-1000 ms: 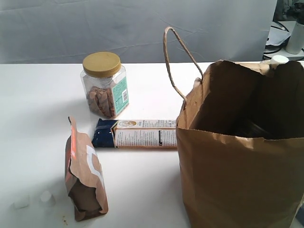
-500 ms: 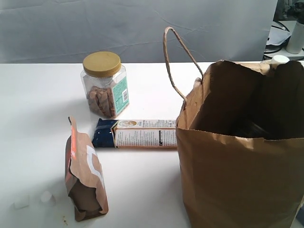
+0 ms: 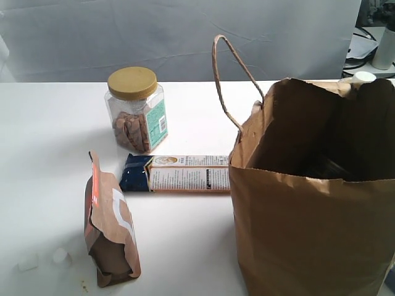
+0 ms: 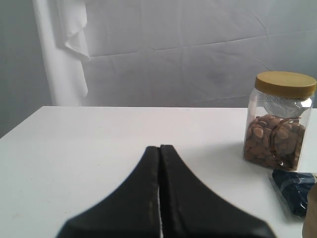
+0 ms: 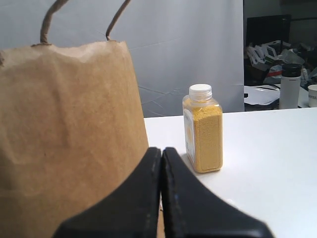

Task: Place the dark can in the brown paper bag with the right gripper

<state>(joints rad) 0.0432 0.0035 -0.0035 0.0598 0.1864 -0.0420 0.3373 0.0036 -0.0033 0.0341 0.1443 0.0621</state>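
The brown paper bag stands open at the right of the table, one cord handle sticking up. It also fills the near side of the right wrist view as a brown paper bag wall. The dark can is not clearly visible; only a dim shape shows deep inside the bag, and I cannot tell what it is. My right gripper is shut and empty, just beside the bag's outer wall. My left gripper is shut and empty, well above the table, short of the jar. Neither gripper shows in the exterior view.
A clear yellow-lidded jar of nuts stands at the back. A blue-and-white box lies flat against the bag. A brown-orange snack pouch stands front left, small white bits beside it. A yellow-powder bottle stands behind the bag.
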